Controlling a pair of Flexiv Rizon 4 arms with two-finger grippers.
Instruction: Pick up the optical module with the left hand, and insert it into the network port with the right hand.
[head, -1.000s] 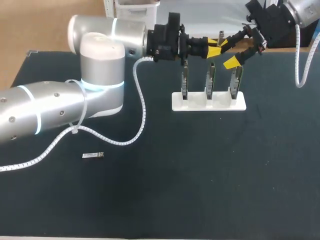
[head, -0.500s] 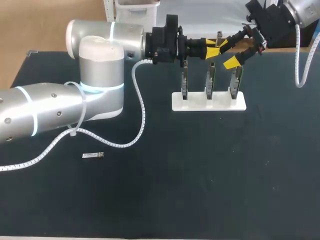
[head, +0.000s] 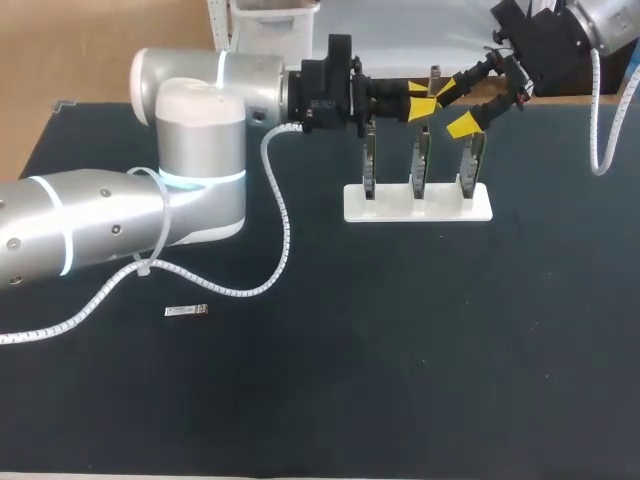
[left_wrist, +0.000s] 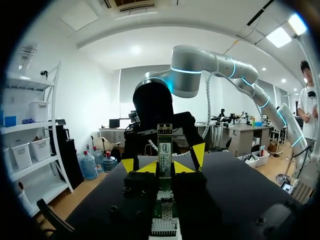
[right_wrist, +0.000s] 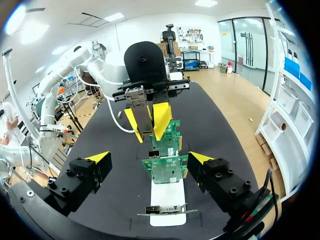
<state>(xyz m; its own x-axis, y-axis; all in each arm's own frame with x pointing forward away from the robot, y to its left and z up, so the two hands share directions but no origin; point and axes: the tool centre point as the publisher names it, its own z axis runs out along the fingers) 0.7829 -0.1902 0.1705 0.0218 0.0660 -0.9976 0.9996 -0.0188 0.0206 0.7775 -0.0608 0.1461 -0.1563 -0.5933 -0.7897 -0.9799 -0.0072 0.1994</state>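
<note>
My left gripper (head: 421, 98) hangs above the card stand, shut on a slim silver optical module (head: 434, 75) that stands upright between its yellow tips. In the left wrist view the module (left_wrist: 164, 145) rises from my left gripper (left_wrist: 165, 168). My right gripper (head: 452, 107) faces it from the right, open wide and empty, with the module just ahead of its fingertips (head: 462, 125). In the right wrist view my right gripper (right_wrist: 149, 158) spreads around the scene, and my left gripper (right_wrist: 147, 120) holds the module (right_wrist: 142, 111) above the green network cards (right_wrist: 165, 167).
A white stand (head: 350, 205) at the back middle carries three upright network cards (head: 420, 165), directly below both grippers. A second small module (head: 187, 311) lies flat on the dark table at the left. My left arm's white cable (head: 278, 215) loops over the table.
My left arm has drawn back slightly to the left, taking the held module with it. The right arm has not moved and its fingers stay apart.
</note>
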